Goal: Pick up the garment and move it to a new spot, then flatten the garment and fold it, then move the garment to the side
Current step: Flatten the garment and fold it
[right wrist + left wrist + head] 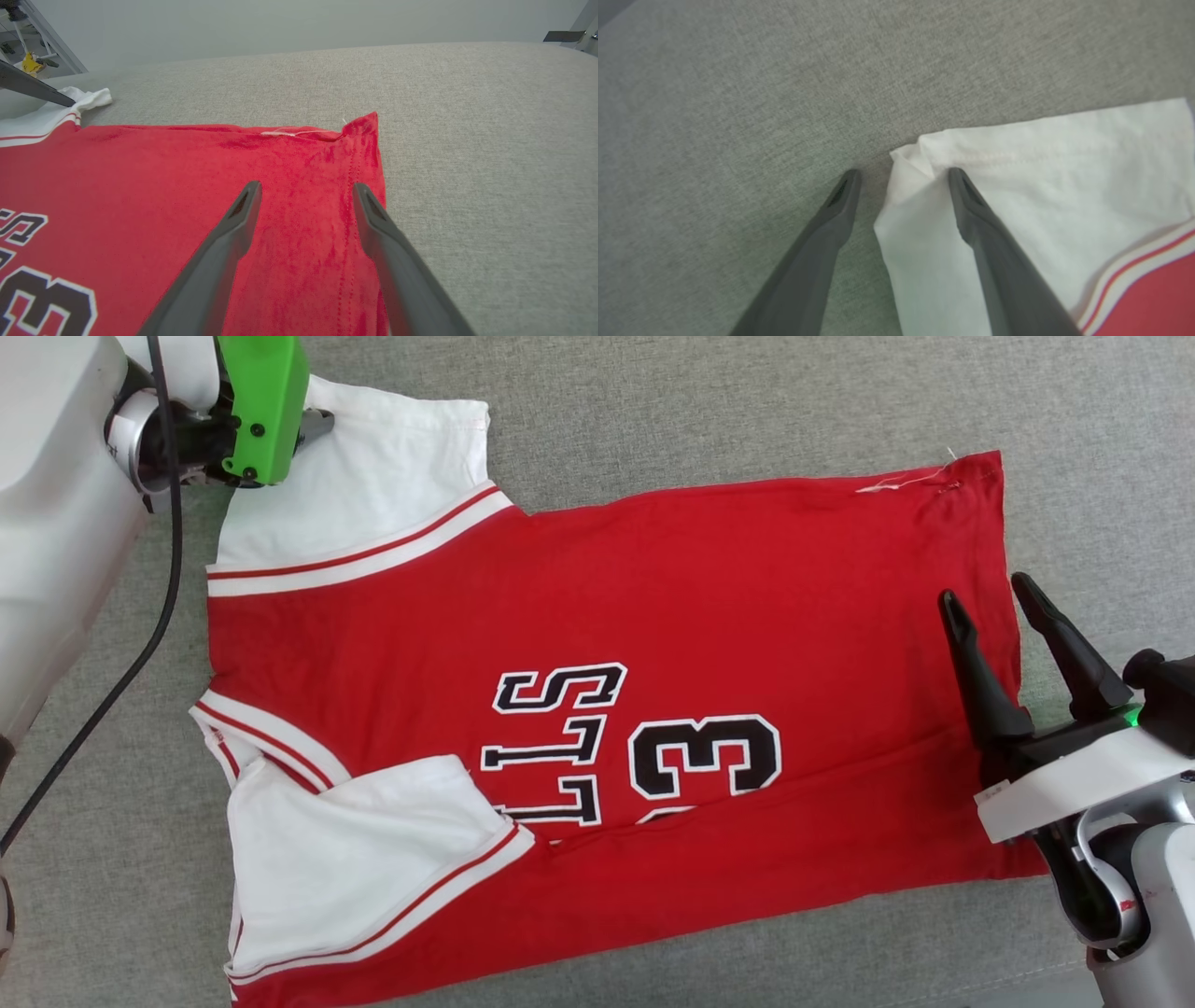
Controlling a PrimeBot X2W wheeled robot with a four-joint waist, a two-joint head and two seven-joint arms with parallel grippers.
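Head view: the red jersey lies front up on the grey fabric surface, near edge folded over its lettering. The right tool is spread at the hem.
Left wrist view: the left tool, spread, straddles the white sleeve corner.
Right wrist view: the right tool's spread fingers hang over the hem edge.
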